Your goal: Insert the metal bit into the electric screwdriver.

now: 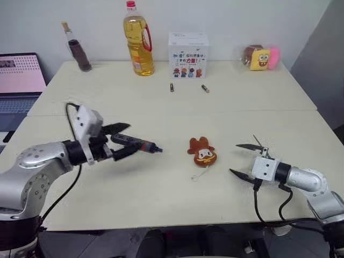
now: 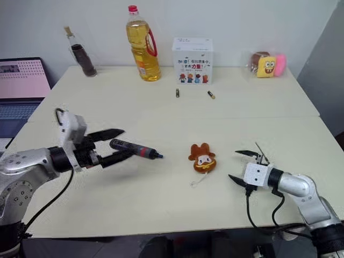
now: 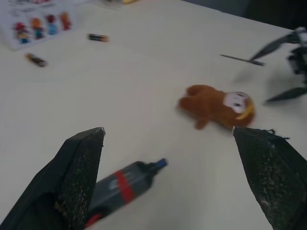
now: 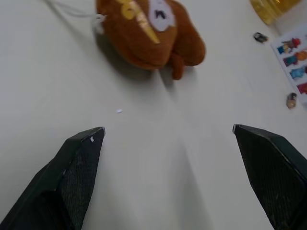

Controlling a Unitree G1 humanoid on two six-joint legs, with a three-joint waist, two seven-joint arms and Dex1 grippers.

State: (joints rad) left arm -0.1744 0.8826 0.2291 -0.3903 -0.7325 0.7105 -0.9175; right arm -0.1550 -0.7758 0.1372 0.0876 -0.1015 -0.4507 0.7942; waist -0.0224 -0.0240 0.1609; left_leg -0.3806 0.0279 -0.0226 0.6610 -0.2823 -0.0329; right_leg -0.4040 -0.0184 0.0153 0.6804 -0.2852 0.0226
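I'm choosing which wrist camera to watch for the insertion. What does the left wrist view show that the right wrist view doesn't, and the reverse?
Left wrist view, not the right: the electric screwdriver beside one finger of the open left gripper, plus the metal bit by the right gripper. Right wrist view, not the left: the oil bottle and the string of the plush toy. Both: the plush toy, two batteries and the printed box.

Even bright light, wrist pics blurry.
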